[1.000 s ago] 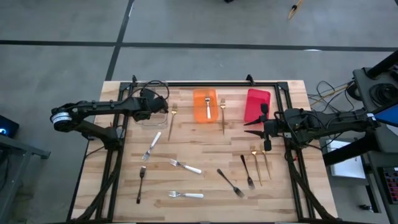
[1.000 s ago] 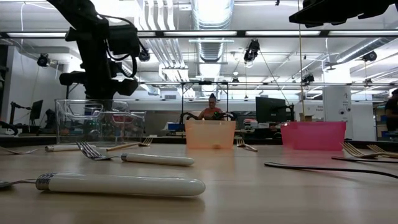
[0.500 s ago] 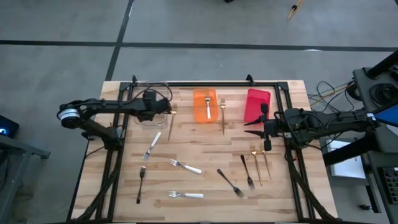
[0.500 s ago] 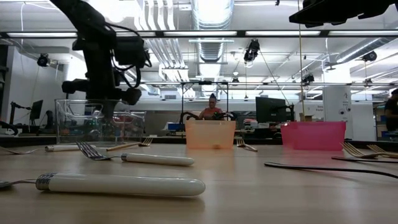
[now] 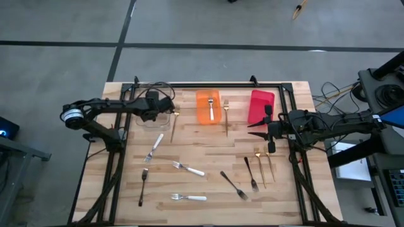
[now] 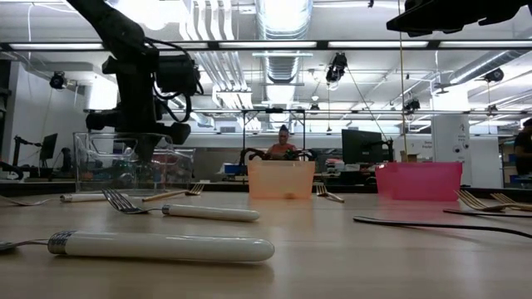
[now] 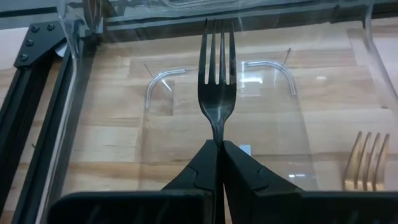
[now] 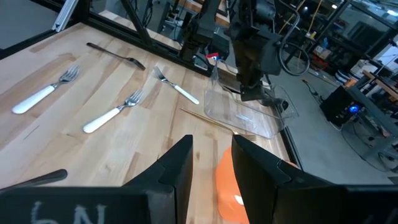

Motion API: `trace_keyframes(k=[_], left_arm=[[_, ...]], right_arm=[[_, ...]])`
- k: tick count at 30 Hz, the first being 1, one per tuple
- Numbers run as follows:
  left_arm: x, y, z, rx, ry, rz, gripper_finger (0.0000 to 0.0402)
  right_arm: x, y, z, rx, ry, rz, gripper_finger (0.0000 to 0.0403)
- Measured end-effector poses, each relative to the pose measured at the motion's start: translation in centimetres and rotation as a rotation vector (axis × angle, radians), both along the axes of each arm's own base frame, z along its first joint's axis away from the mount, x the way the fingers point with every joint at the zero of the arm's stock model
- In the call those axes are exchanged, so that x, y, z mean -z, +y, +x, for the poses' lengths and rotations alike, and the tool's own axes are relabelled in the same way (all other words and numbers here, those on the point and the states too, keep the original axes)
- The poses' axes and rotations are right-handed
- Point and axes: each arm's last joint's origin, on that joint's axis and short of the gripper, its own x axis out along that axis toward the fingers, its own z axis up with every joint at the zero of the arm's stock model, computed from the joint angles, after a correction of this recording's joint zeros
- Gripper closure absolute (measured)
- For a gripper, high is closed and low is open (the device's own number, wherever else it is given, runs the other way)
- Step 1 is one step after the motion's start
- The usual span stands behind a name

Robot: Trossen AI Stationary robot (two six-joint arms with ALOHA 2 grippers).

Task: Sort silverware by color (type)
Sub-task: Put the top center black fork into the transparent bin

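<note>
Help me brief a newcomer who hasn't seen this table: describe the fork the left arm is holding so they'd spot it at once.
Start at the clear bin in the table's far left corner, next to the orange bin. Above it hangs the left claw, shut on a dark metal fork, tines pointing away from the wrist. Every other fork lies on the wood or in a bin; the nearest, a gold fork, rests beside the clear bin.

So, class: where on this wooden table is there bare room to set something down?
Bare wood lies in the centre, below the orange bin and gold fork. The lower right is crowded with dark and gold forks.
</note>
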Motion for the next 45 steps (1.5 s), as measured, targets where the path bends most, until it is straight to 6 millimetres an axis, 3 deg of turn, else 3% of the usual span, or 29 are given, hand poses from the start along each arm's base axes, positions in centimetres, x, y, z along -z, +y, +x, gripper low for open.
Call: trace_keyframes(k=[13,45], left_arm=[[0.0,1.6,-0.6,0.002,-0.009,-0.047,0.0401],[0.4,1.8,-0.4,0.0,-0.014,-0.057,0.0401]], right_arm=[[0.0,0.0,0.0,0.0,0.003,-0.001,0.03],[0.1,0.0,0.0,0.0,0.007,-0.001,0.03]])
